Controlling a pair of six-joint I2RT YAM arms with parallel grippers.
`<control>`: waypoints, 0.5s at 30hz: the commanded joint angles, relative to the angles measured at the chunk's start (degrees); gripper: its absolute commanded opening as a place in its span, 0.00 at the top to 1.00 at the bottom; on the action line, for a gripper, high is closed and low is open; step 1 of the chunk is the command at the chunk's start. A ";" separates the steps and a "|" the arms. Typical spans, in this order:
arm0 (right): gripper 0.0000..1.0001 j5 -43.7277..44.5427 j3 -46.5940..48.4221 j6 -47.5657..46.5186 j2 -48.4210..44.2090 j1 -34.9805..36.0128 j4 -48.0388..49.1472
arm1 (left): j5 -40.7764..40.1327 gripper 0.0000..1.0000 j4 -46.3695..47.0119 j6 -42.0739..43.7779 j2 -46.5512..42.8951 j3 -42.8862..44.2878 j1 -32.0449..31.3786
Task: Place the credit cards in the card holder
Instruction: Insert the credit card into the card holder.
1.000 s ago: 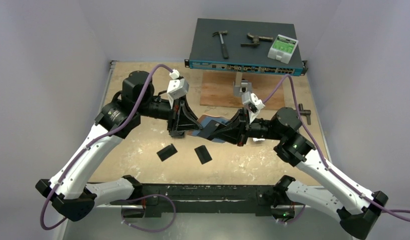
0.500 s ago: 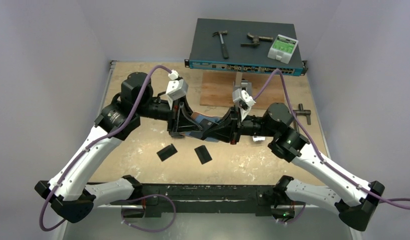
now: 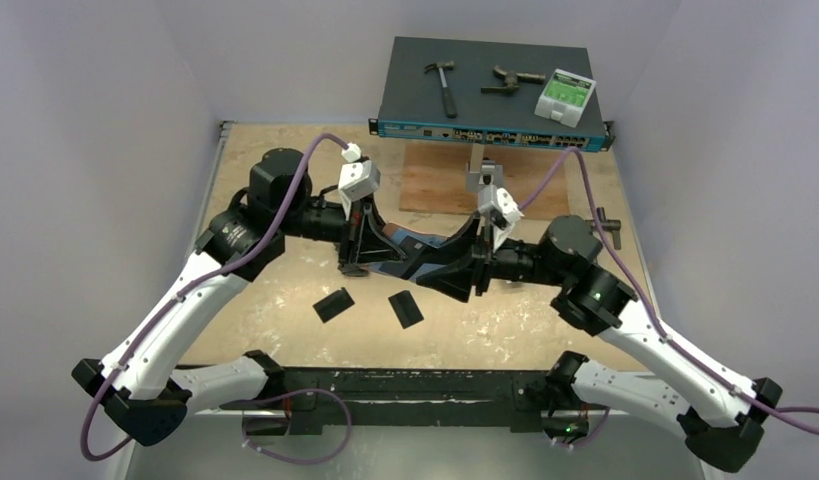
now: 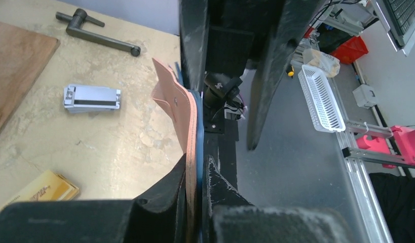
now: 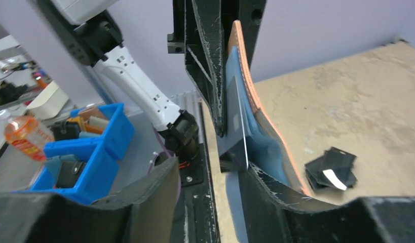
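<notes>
- I see a network switch [image 3: 405, 95] at the back, with a hammer [image 3: 446, 88] and a green-white box [image 3: 565, 95] on top.
- A plywood board [image 3: 430, 180] lies before it.
- A blue bin [image 5: 96, 179] sits off-table.

- The card holder [image 5: 263, 147] stands on edge, with its salmon outer face turned right and its blue lining turned left.
- The left gripper [image 5: 223, 58] comes down from above the card holder, its fingers closed onto the holder's upper part.
- A black card [image 5: 236, 121] stands on edge against the card holder's lining.
- The right gripper [image 5: 211, 171] sits below the card holder with its jaws apart. The card's lower corner is just above the finger nearer the holder.
- A black card stack [image 5: 331, 164] lies on the table [image 5: 372, 96], right of the card holder.
- A blue bin [image 5: 106, 147] sits well left of the card holder, off the table.
</notes>
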 commanded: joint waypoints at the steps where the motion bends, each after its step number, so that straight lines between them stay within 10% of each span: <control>1: 0.51 11.04 2.71 -3.26 -5.92 -0.31 -7.08 | 1.94 1.00 2.42 -3.95 -1.45 -1.09 1.12; 8: 0.32 29.02 0.23 0.42 -13.73 -0.27 -12.59 | 3.20 1.00 6.70 -10.80 -1.82 -2.22 4.53; 15: 0.12 29.35 -5.85 7.10 -15.24 -0.26 -9.28 | 3.90 1.00 10.80 -15.14 -1.25 -3.77 6.52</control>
